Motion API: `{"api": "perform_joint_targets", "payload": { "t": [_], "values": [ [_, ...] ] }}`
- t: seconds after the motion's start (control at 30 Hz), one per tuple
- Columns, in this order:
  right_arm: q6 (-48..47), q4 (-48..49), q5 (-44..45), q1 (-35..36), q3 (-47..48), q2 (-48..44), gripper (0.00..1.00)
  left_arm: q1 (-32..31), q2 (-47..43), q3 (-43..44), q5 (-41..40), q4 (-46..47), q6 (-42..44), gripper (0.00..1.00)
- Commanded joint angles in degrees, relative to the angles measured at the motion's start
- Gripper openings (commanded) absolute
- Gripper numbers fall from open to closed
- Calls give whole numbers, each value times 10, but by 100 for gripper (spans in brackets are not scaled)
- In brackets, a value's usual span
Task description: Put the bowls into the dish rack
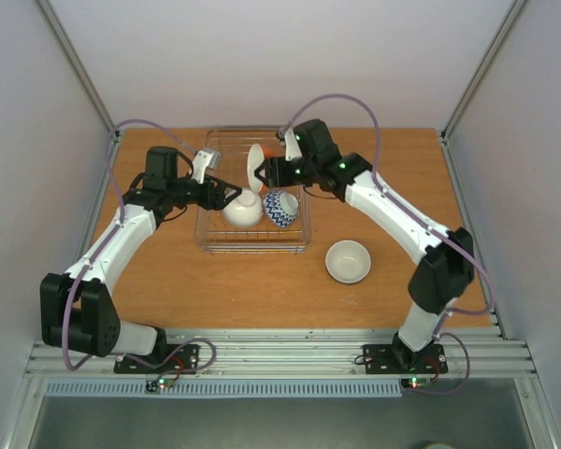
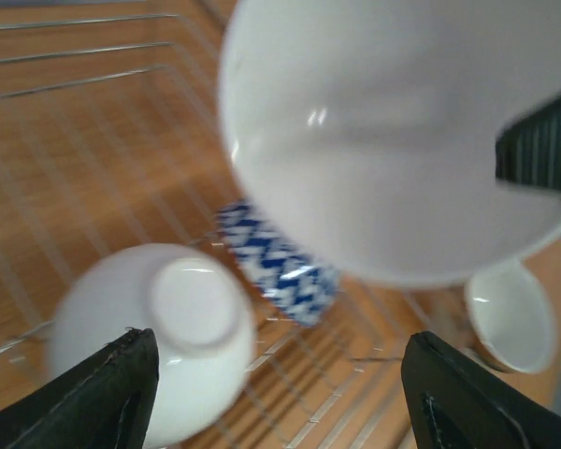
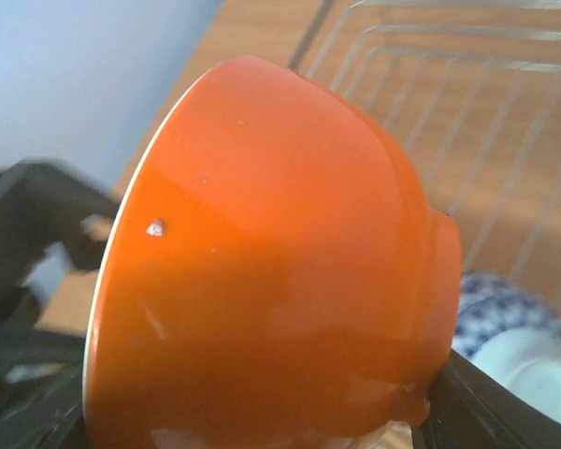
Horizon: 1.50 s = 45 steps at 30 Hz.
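The silver wire dish rack (image 1: 210, 238) stands mid-table. My right gripper (image 1: 273, 170) is shut on an orange bowl with a white inside (image 1: 255, 166), held on edge over the rack's back part. The bowl fills the right wrist view (image 3: 280, 281) and its white inside shows in the left wrist view (image 2: 383, 140). A plain white bowl (image 1: 241, 210) lies upside down in the rack beside a blue-white zigzag bowl (image 1: 280, 209). My left gripper (image 1: 228, 195) is open and empty, just left of the white bowl (image 2: 159, 337). The zigzag bowl (image 2: 276, 264) lies beyond.
A pale bowl (image 1: 348, 261) sits upright on the wooden table to the right of the rack's front corner, also in the left wrist view (image 2: 510, 318). The rack wires (image 3: 449, 112) run under the orange bowl. Grey walls close in the sides and back.
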Motion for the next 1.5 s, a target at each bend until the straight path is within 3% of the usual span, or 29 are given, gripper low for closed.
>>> {"api": "perform_joint_targets", "payload": {
  "t": [0.0,0.13,0.63,1.27,1.4,1.47],
  "values": [
    [-46,-171,194,2,149,97,1,1,-12,19,-179,6,-11,72],
    [-69,-263,331,5,294,208,1,1,-11,20,-207,1,-7,72],
    [-155,-331,490,5,617,490,1,1,5,16,-186,5,-9,71],
    [-252,-274,623,10,637,581,2,0,36,19,-169,3,-10,71],
    [-256,-269,634,9,638,597,18,-1,40,20,-167,2,-10,71],
    [-255,-270,633,10,638,603,31,-1,40,21,-167,2,-10,71]
  ]
}}
